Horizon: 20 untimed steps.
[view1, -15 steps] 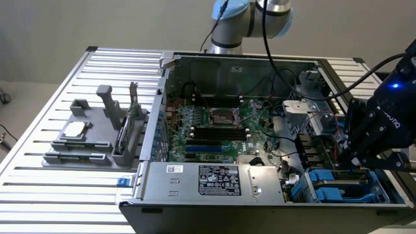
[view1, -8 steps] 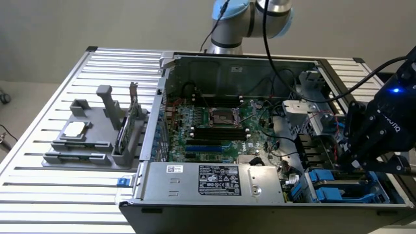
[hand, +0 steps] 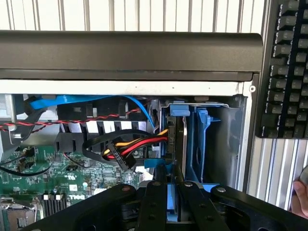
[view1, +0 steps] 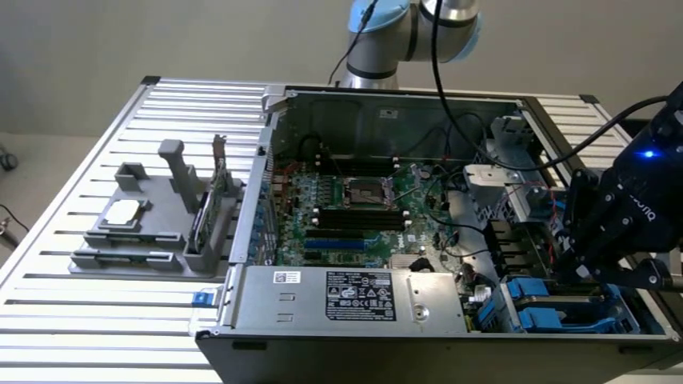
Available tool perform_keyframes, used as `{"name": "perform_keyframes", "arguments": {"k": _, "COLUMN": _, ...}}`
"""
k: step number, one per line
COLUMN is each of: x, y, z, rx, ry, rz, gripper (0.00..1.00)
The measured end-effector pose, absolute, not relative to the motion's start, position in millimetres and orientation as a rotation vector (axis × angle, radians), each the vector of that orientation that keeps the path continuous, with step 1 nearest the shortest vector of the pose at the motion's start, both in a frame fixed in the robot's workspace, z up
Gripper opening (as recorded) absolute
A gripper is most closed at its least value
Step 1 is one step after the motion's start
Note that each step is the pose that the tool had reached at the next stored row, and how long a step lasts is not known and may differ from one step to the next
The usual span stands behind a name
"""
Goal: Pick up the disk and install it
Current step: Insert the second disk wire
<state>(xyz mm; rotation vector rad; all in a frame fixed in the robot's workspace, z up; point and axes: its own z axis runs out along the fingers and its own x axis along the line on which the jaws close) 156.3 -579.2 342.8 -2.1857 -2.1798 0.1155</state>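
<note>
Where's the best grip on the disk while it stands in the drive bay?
Grip the disk across its thin exposed edge, coming from the case's open side. It stands on edge between blue bay rails, so its flat faces are walled in. The gripper already pinches that edge.

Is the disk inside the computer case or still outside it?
Inside. The disk stands on edge in the blue drive bay within the case, with the gripper closed on it.

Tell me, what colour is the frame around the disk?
Blue; the disk and its frame show best in the wrist view.
</note>
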Motion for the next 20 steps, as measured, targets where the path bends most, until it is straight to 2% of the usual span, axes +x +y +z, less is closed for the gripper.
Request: {"name": "perform_keyframes", "arguments": {"k": 20, "x": 158.0, "y": -584.2, "z": 336.4, "rx": -2.159, "ry": -2.181, "rz": 0.095, "gripper": 0.16}}
